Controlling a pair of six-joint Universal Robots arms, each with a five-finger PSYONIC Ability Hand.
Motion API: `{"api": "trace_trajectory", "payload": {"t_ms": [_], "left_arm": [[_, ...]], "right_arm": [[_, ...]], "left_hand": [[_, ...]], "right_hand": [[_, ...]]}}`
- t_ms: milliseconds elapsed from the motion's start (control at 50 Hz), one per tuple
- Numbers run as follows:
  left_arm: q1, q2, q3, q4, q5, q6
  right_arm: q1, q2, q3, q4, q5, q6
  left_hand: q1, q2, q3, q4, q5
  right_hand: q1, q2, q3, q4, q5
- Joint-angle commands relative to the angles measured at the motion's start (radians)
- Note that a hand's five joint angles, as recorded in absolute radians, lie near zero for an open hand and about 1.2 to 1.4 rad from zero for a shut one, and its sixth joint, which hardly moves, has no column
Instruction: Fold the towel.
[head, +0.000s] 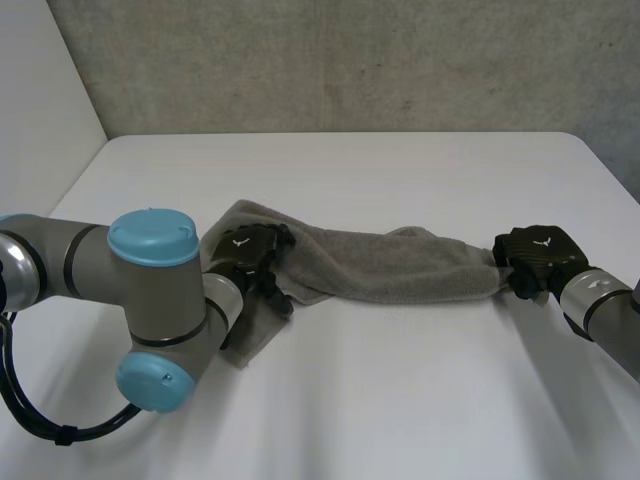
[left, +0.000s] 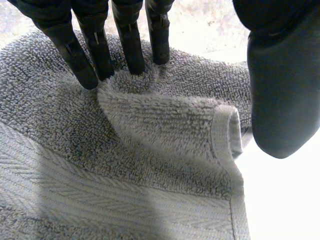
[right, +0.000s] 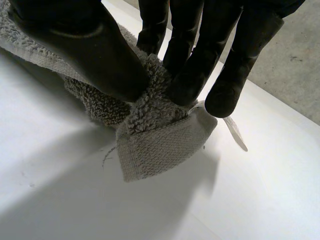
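Note:
A grey towel (head: 400, 265) lies bunched in a long band across the middle of the white table (head: 400, 390). My left hand (head: 248, 250) rests on its left end. There its straight fingers (left: 95, 55) press their tips into the towel (left: 150, 130), a raised fold with a hemmed edge stands under the palm, and the thumb (left: 282, 90) stays off the cloth, so the hand is open. My right hand (head: 535, 258) is at the towel's right end. Its thumb (right: 95, 55) and fingers (right: 200, 75) pinch a hemmed corner of the towel (right: 155, 145), lifted just above the table.
My left arm's grey elbow with light-blue caps (head: 150, 300) hangs over the table's front left. A small white tag (right: 235, 132) sticks out of the pinched corner. A grey wall (head: 350, 60) runs behind the table's far edge.

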Motion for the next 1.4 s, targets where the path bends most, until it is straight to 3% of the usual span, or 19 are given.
{"api": "trace_trajectory", "payload": {"t_ms": [20,240,340,440,560,720,840,940,980,1120,1160,1260,1400], "left_arm": [[-0.002,-0.013,0.003,0.009,-0.007,0.045],[-0.002,-0.041,0.018,0.029,-0.044,0.063],[-0.002,-0.038,0.017,0.067,-0.079,0.063],[0.004,0.002,0.003,0.124,-0.157,0.065],[0.012,0.062,-0.017,0.13,-0.176,0.065],[0.015,0.191,-0.044,0.121,-0.173,0.068],[0.016,0.306,-0.063,0.113,-0.168,0.12],[0.021,0.405,-0.086,0.09,-0.16,0.25],[0.022,0.486,-0.095,0.067,-0.136,0.36],[0.026,0.56,-0.103,-0.028,-0.068,0.52],[0.036,0.559,-0.117,-0.052,-0.059,0.537],[0.061,0.455,-0.205,-0.071,-0.056,0.546],[0.075,0.323,-0.274,-0.01,-0.051,0.54]], "right_arm": [[0.003,0.001,0.002,0.0,0.0,0.001],[0.007,0.003,0.004,0.0,0.0,-0.001],[0.007,0.003,0.008,0.0,0.0,0.001],[0.003,-0.004,0.015,-0.001,0.002,0.003],[0.001,-0.044,0.028,-0.001,0.003,0.015],[0.003,-0.212,0.055,0.005,0.003,0.088],[0.003,-0.412,0.036,0.046,-0.014,0.228],[0.001,-0.565,-0.106,0.276,-0.07,0.253],[0.0,-0.58,-0.163,0.349,-0.086,0.251],[0.0,-0.527,-0.343,0.568,-0.1,0.191],[0.012,-0.447,-0.355,0.629,-0.097,0.098],[0.021,-0.32,-0.331,0.646,-0.075,-0.002],[0.07,-0.151,-0.289,0.582,-0.025,-0.005]], "left_hand": [[-0.066,-0.078,-0.055,-0.069,-0.215],[0.128,0.116,0.139,0.125,-0.022],[0.33,0.319,0.341,0.327,0.181],[0.667,0.656,0.678,0.664,0.518],[0.885,0.874,0.896,0.882,0.736],[0.961,0.949,0.972,0.958,0.812],[0.961,0.949,0.972,0.958,0.812],[0.961,0.949,0.972,0.958,0.812],[0.961,0.949,0.972,0.958,0.812],[0.961,0.949,0.972,0.958,0.812],[0.961,0.949,0.972,0.958,0.812],[0.961,0.949,0.972,0.958,0.812],[0.961,0.949,0.972,0.958,0.812]], "right_hand": [[0.081,0.093,0.076,0.058,0.059],[0.081,0.093,0.076,0.058,0.059],[0.081,0.093,0.076,0.058,0.059],[0.081,0.093,0.076,0.058,0.059],[0.081,0.093,0.076,0.058,0.059],[0.081,0.093,0.076,0.058,0.059],[0.081,0.093,0.076,0.058,0.059],[0.081,0.093,0.076,0.058,0.059],[0.081,0.093,0.076,0.058,0.059],[0.081,0.093,0.076,0.058,0.059],[0.081,0.093,0.076,0.058,0.059],[0.081,0.093,0.076,0.058,0.059],[0.081,0.093,0.076,0.058,0.059]]}}
